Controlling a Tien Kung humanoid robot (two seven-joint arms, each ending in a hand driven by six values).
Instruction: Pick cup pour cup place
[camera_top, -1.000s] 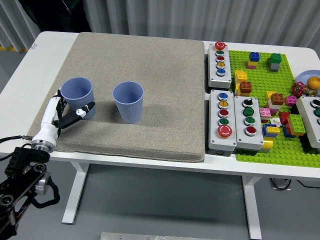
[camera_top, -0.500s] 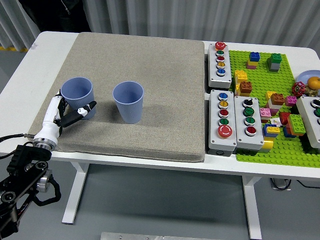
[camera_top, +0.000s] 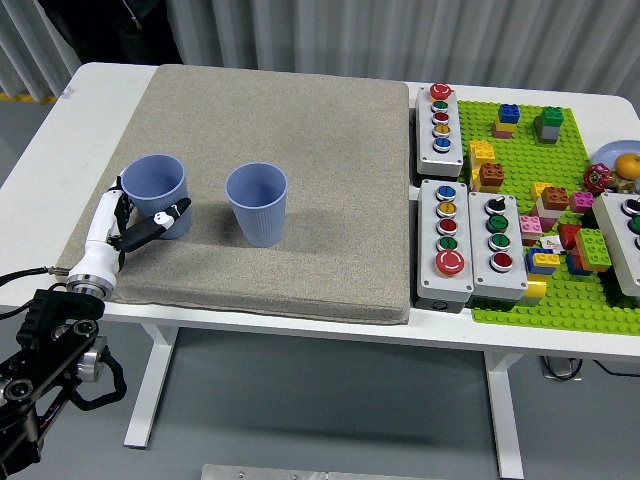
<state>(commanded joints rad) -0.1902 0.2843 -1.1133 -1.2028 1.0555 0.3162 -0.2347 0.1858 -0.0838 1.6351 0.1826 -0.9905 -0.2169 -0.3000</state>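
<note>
Two blue ribbed cups stand upright on the grey mat (camera_top: 300, 120): the left cup (camera_top: 155, 185) near the mat's left edge and the right cup (camera_top: 256, 203) a little to its right. My left hand (camera_top: 143, 217) reaches in from the lower left and sits at the left cup's base. Its thumb (camera_top: 172, 212) lies in front of the cup and its fingers (camera_top: 116, 200) lie at the cup's left side. The hand is spread around the cup and the cup still stands on the mat. Both cups look empty. My right hand is out of view.
Grey button boxes (camera_top: 440, 125) (camera_top: 446, 240) (camera_top: 494, 245) stand right of the mat. A green baseplate (camera_top: 560, 160) with several loose bricks covers the table's right side. The white table's left edge (camera_top: 40, 150) is close to my hand.
My left hand has barely moved, still at the left cup's base. Neither cup has moved.
</note>
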